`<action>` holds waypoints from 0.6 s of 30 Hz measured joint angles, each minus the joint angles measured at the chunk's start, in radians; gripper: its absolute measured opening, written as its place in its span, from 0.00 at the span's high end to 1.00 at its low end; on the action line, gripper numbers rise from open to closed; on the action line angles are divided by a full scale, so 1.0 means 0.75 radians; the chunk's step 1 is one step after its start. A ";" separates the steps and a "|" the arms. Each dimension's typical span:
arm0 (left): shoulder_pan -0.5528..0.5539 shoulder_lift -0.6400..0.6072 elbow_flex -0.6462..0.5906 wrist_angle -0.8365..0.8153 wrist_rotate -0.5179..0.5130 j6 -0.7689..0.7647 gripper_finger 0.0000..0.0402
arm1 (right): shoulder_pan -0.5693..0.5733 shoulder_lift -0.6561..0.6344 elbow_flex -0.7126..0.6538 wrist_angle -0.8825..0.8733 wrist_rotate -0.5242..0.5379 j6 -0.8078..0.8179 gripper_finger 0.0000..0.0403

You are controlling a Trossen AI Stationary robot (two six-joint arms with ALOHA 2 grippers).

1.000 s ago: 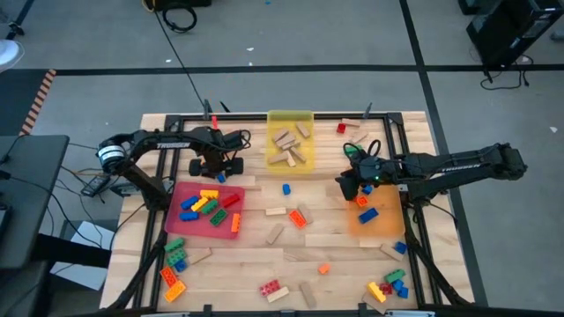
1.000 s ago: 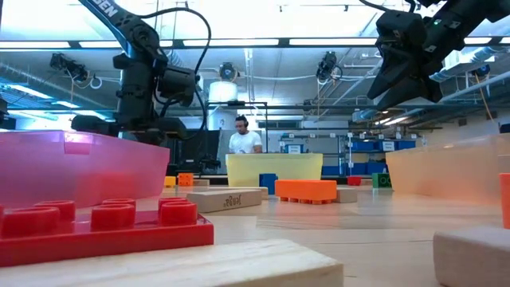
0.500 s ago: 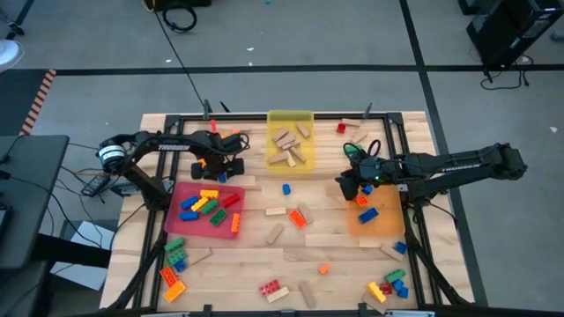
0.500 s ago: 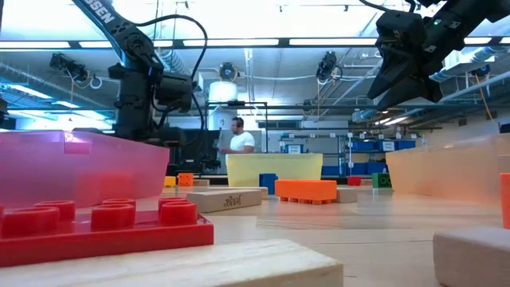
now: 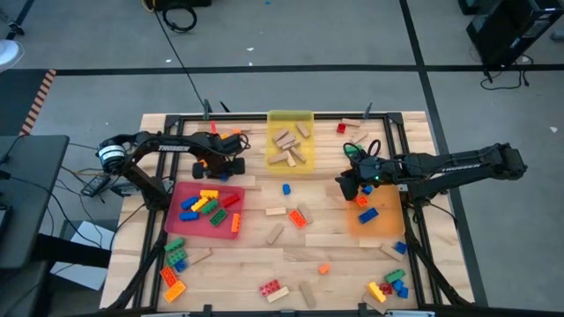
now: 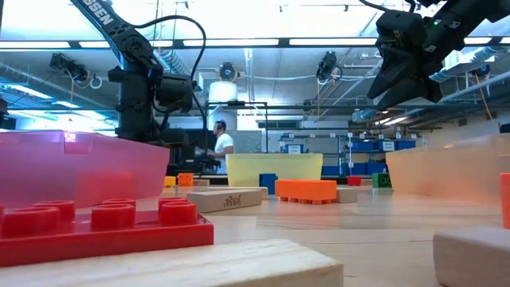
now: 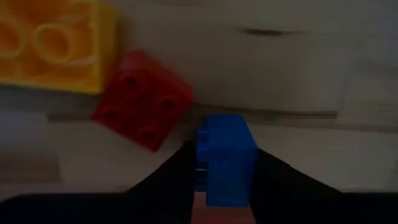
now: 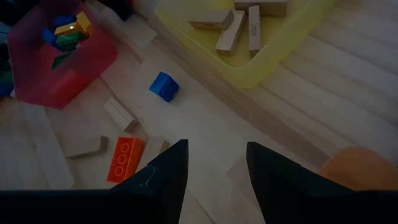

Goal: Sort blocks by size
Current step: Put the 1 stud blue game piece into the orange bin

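Note:
At the table's far left, beyond the red tray (image 5: 227,189), my left gripper (image 5: 214,164) points straight down and is shut on a small blue brick (image 7: 227,134). Beside that brick a red brick (image 7: 142,99) and an orange-yellow brick (image 7: 50,46) lie on the wood. My right gripper (image 5: 345,187) hangs open above the table beside the orange tray (image 5: 383,224), with nothing between its fingers (image 8: 168,168). In the low view the red tray's wall (image 6: 80,167) hides my left fingertips. My left gripper pinches the blue brick by two opposite sides (image 7: 200,162) between its two fingers (image 7: 174,180). The fingers come from above, pointing down. Whether the brick still rests on the wood or is lifted, I cannot tell.
The red tray holds several coloured bricks. The yellow tray (image 5: 291,116) at the far middle holds wooden blocks. Loose bricks and wooden blocks lie across the middle and near part of the table, among them a blue brick (image 8: 163,85) and an orange brick (image 8: 124,160). A person (image 6: 221,143) moves behind the table.
My left arm has bent lower over the far left of the table and its gripper has tipped a little more upright. The person behind the table has walked toward the left.

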 joint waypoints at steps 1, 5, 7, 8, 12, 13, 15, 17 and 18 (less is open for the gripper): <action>0.000 0.000 0.000 0.014 0.000 0.013 0.70 | 0.000 0.000 0.000 0.000 0.000 0.000 0.56; 0.000 -0.001 0.001 0.024 0.000 0.022 0.74 | 0.000 0.000 0.000 0.000 0.000 0.000 0.56; 0.000 -0.001 0.001 0.025 0.000 0.050 0.75 | 0.000 0.000 0.000 0.000 0.000 0.000 0.56; 0.000 -0.001 0.001 0.025 0.000 0.061 0.75 | 0.000 0.000 0.000 0.000 0.000 0.000 0.56; 0.000 -0.001 0.001 0.027 0.001 0.107 0.75 | 0.000 0.000 0.000 0.000 0.000 0.000 0.56; -0.003 -0.001 0.001 0.029 0.000 0.121 0.75 | 0.000 0.000 0.000 0.000 0.000 0.000 0.56; -0.012 -0.001 0.001 0.040 0.000 0.130 0.75 | 0.000 0.000 0.000 0.000 0.001 0.000 0.56; -0.021 -0.005 0.006 0.044 0.003 0.130 0.75 | 0.000 0.000 0.000 0.000 0.001 0.000 0.56; -0.024 -0.006 0.015 0.041 0.008 0.136 0.75 | 0.000 0.000 0.000 0.000 0.001 0.000 0.56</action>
